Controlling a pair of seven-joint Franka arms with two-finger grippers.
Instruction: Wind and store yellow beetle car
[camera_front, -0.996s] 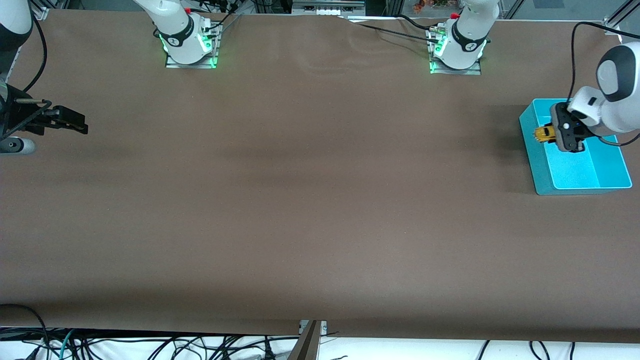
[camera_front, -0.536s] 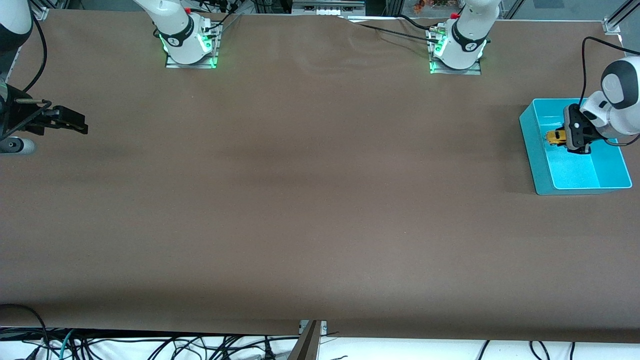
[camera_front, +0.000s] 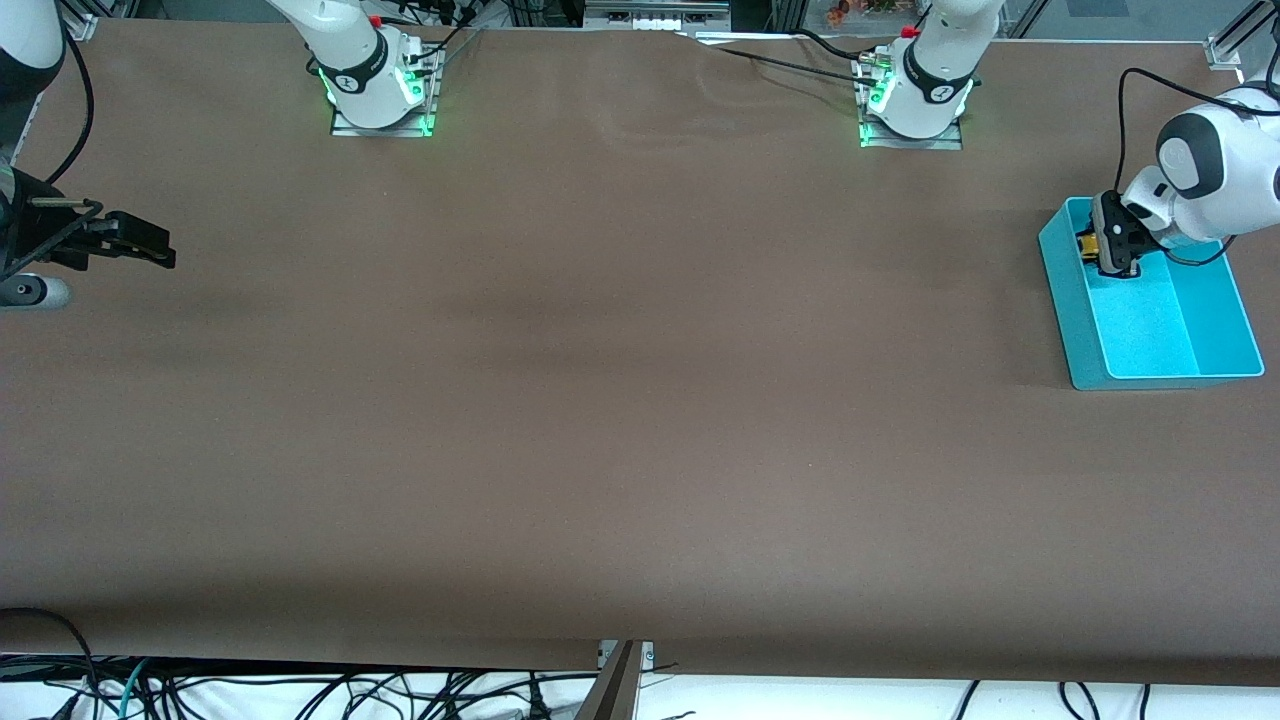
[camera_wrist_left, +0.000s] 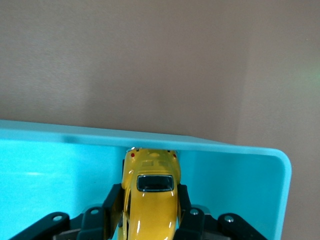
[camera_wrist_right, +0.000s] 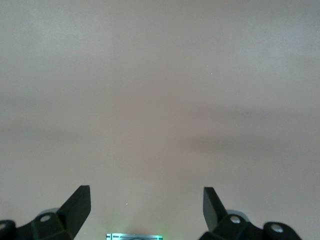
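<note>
My left gripper (camera_front: 1103, 247) is shut on the yellow beetle car (camera_front: 1086, 244) and holds it low inside the teal bin (camera_front: 1085, 330), at the bin's corner farthest from the front camera. In the left wrist view the car (camera_wrist_left: 150, 195) sits between both black fingers (camera_wrist_left: 111, 207), its end close to the bin's wall (camera_wrist_left: 75, 136). My right gripper (camera_front: 150, 250) is open and empty, waiting over the right arm's end of the table; its fingers (camera_wrist_right: 77, 206) show over bare brown tabletop.
The teal bin stands at the left arm's end of the table and holds nothing besides the car. Both arm bases (camera_front: 380, 95) (camera_front: 915, 105) stand along the table's edge farthest from the front camera. Cables hang below the nearest edge.
My left gripper has moved with the car from over the bin's middle toward its corner farthest from the front camera and lower into the bin. The right arm has not moved.
</note>
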